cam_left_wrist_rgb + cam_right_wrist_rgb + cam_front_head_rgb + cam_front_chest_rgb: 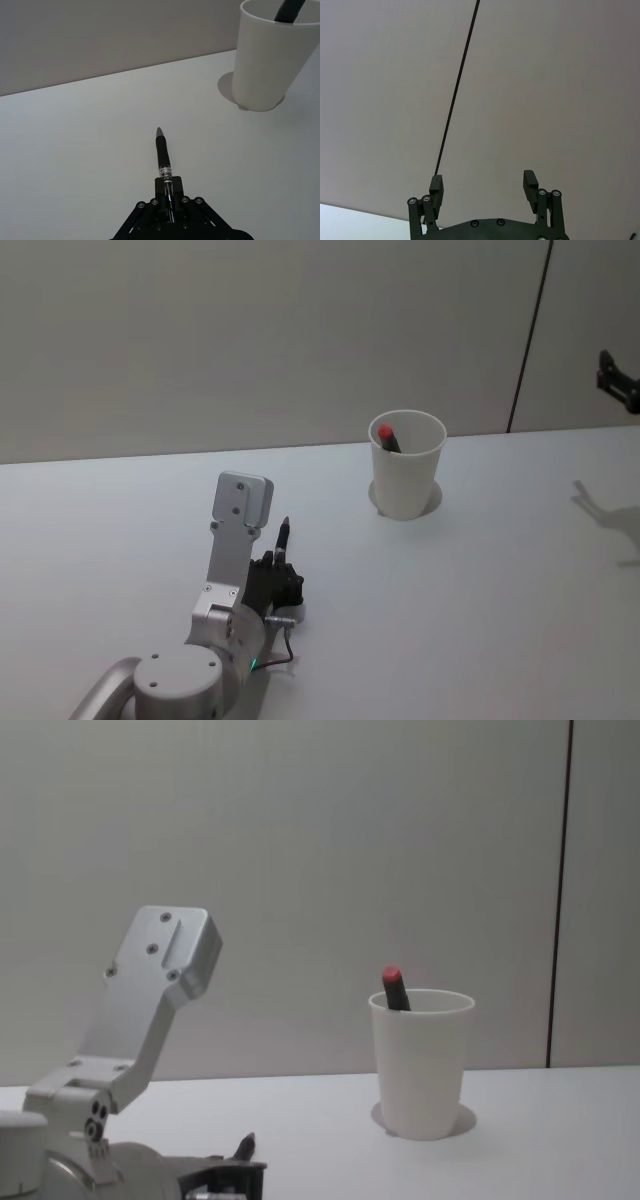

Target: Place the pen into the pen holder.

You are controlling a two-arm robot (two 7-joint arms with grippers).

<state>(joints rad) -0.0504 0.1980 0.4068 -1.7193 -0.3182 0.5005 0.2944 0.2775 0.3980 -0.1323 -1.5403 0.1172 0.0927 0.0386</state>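
My left gripper [281, 568] is shut on a black pen [285, 538] low over the white table, left of and nearer than the cup. In the left wrist view the pen [163, 156] sticks out forward from the gripper [170, 194], its tip just above the table. The pen holder, a white paper cup [407, 480], stands upright at the table's middle back, also seen as the cup [267, 60] and the cup [421, 1065]. A second pen with a red end [386, 433] leans inside it. My right gripper [483, 182] is open and empty, raised at the far right [618, 380].
The white table [480, 620] spreads wide around the cup, with open surface between my left gripper and the cup. A grey wall with a dark vertical seam [528, 340] rises behind the table's far edge.
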